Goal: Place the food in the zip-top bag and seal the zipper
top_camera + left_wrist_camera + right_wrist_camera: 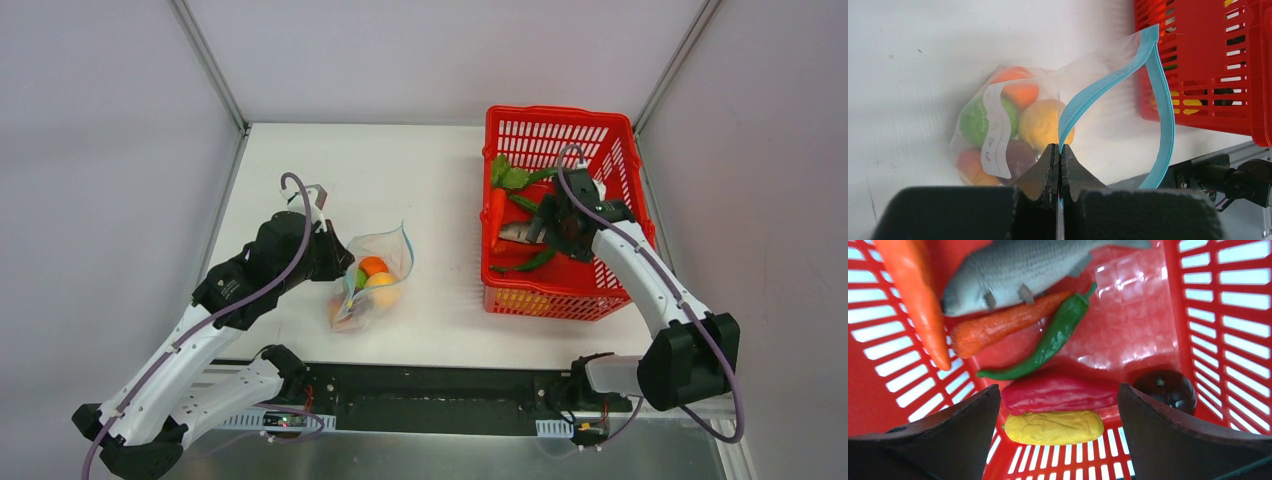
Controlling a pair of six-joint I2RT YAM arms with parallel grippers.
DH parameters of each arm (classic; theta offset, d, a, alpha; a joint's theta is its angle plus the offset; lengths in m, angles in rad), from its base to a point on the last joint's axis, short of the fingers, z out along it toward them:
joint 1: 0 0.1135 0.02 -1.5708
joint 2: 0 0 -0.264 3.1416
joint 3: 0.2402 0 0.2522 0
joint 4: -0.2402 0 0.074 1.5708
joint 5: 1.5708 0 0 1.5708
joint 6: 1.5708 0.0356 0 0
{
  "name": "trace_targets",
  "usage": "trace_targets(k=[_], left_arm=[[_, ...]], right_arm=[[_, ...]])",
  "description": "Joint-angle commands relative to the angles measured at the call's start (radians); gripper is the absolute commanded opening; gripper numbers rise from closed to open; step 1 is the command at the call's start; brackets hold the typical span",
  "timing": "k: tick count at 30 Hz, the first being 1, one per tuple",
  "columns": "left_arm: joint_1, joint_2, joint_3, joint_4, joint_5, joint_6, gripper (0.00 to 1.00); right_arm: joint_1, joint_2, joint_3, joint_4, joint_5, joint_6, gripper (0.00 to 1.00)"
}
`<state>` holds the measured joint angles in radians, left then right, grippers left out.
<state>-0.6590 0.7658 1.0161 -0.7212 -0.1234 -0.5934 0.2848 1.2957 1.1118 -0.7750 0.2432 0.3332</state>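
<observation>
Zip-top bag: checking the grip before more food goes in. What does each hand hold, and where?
The left hand pinches the zip-top bag by one end of its zipper, mouth open. The right hand, open over the red basket, holds nothing.

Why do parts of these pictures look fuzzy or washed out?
Left wrist view: the left gripper sits too close to the lens, so it blurs into a dark mass; the food looks hazy through the zip-top bag. Right wrist view: the right gripper blurs likewise, and the basket has white backlit slots and a shiny floor. Top view: even light, soft shadows.
</observation>
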Motion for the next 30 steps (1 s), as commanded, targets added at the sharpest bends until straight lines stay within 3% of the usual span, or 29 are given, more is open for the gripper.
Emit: trace_targets(k=[1,7,13,18,22,30], left_arm=[[0.009,0.006,0.006,0.019,0.003,0.01,0.0],[0.009,0.009,0.013,0.013,0.001,0.016,0.0],[0.01,0.008,0.016,0.008,-0.008,0.021,0.0],[0.009,0.023,0.028,0.005,0.003,0.026,0.0],[0.01,0.029,0.031,0.008,0.005,0.027,0.0],[0.01,0.048,0.032,0.012,0.028,0.027,0.0]], right_arm=[[-0.005,0.019,-0.052,0.02,-0.075,-0.001,0.87],[-0.004,0.026,-0.109,0.137,-0.211,0.066,0.8],[-0.004,0.042,-0.056,0.072,-0.418,-0.102,0.77],[-0.003,0.024,-0.042,0.003,-0.374,-0.137,0.76],[-0.001,0.06,-0.026,-0.098,-0.422,-0.198,0.78],[0.019,0.073,-0.039,-0.106,-0.44,-0.218,0.84]])
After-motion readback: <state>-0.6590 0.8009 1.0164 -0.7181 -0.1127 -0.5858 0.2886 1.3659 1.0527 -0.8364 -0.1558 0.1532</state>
